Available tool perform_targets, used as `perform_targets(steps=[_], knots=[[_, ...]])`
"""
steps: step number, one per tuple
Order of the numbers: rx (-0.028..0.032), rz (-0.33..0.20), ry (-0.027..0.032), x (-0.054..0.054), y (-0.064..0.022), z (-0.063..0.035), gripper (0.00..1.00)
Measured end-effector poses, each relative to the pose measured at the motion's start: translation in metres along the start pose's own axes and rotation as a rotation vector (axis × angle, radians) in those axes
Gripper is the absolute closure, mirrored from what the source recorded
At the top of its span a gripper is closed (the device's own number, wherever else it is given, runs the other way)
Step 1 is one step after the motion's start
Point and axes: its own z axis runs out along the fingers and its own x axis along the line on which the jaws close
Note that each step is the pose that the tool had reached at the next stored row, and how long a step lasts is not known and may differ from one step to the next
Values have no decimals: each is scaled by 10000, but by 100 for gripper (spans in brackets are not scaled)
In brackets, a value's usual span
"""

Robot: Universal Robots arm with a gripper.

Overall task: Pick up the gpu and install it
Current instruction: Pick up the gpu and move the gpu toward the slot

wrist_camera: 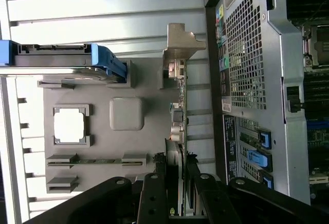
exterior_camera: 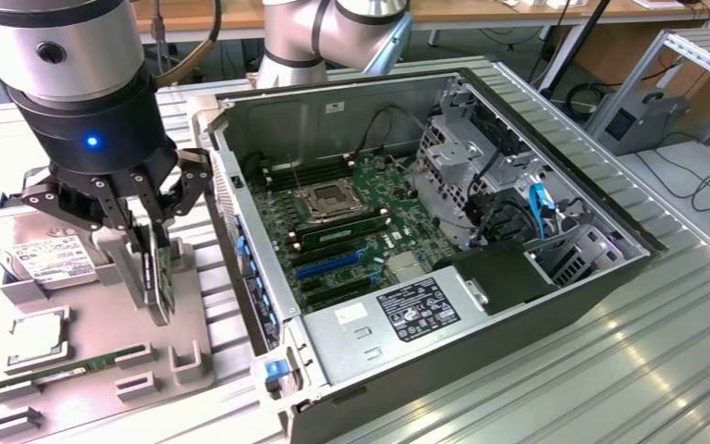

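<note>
The end effector (exterior_camera: 140, 220) is sitting directly over the on-edge gpu (exterior_camera: 155, 277), whose long axis is running 12-to-6 in the exterior view. Whether it is gripping, I cannot tell.

Nothing can be read: the labels on the hard drive (exterior_camera: 49, 256) beside the gripper (exterior_camera: 148, 231) and on the power supply (exterior_camera: 417, 310) farther off are illegible.

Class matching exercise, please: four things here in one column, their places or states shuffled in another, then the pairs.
1 graphics card
2 hard drive
3 memory stick
4 computer case

A open, on its side
B on edge, in the gripper
C narrow and green
D silver, with a label

Pairs: 1-B, 2-D, 3-C, 4-A
</note>
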Motion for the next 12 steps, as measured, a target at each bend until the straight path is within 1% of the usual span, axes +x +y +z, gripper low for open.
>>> perform_targets(steps=[12], knots=[[0,0,0,-2,2,-69,74]])
